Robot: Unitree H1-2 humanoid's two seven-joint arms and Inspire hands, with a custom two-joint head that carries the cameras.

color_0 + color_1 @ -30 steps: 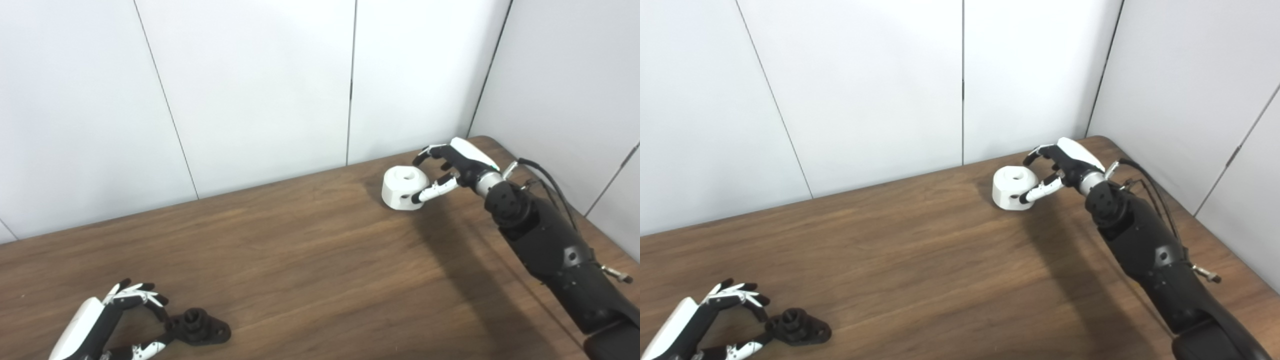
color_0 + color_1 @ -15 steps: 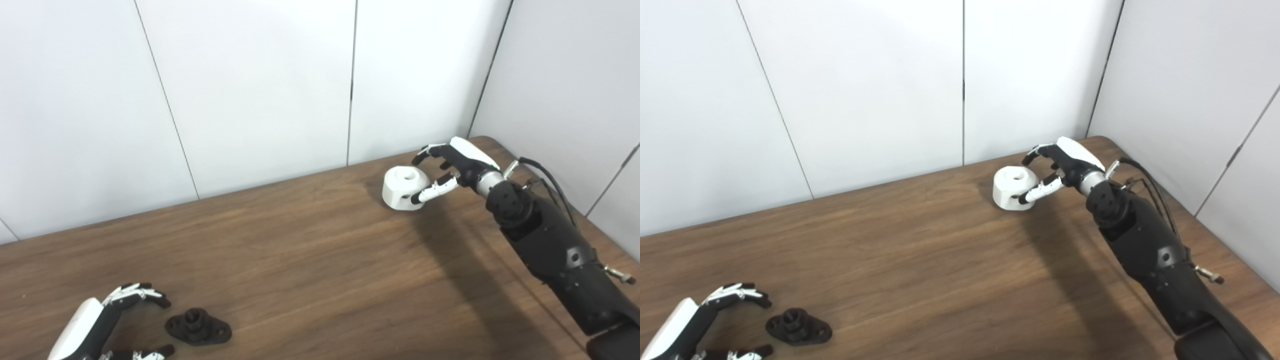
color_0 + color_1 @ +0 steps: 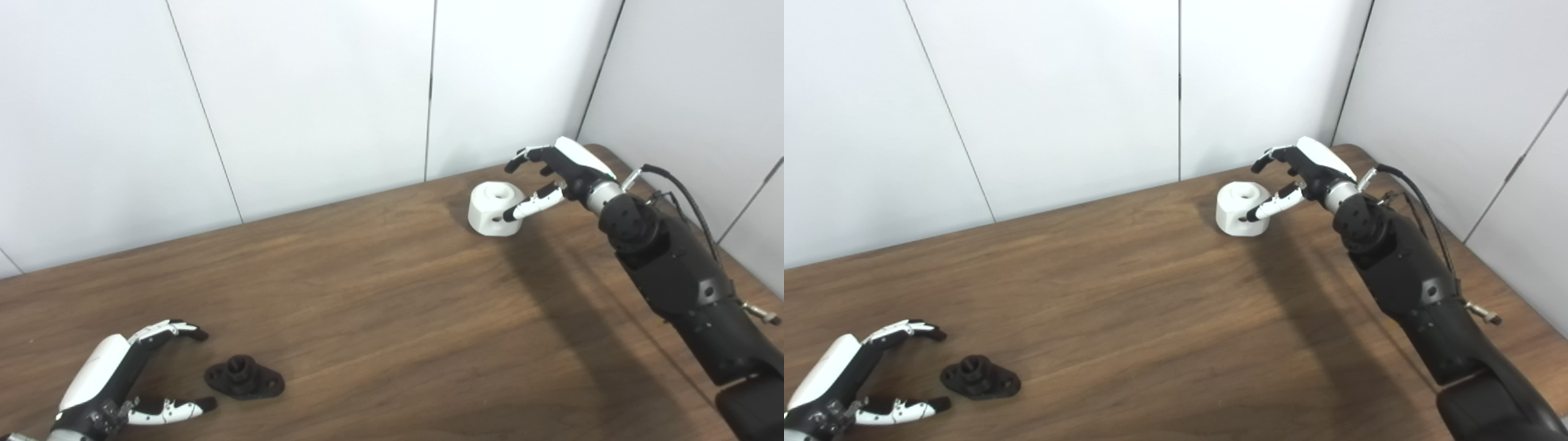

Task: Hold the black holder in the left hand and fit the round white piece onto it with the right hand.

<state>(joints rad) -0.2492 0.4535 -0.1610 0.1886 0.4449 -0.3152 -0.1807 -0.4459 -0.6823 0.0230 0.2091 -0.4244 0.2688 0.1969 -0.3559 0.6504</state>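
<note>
Left hand (image 3: 116,383) has backed off the black holder (image 3: 245,378) since 1 s ago, fingers now spread, holding nothing; holder lies just beside it on the table (image 3: 380,318). Right hand (image 3: 551,177) open around the round white piece (image 3: 495,209), thumb touching, not lifted; both grasps still pending

Right hand (image 3: 1304,174) spread beside white piece (image 3: 1240,210); left hand (image 3: 851,380) spread beside black holder (image 3: 980,378) on table (image 3: 1151,318).
</note>
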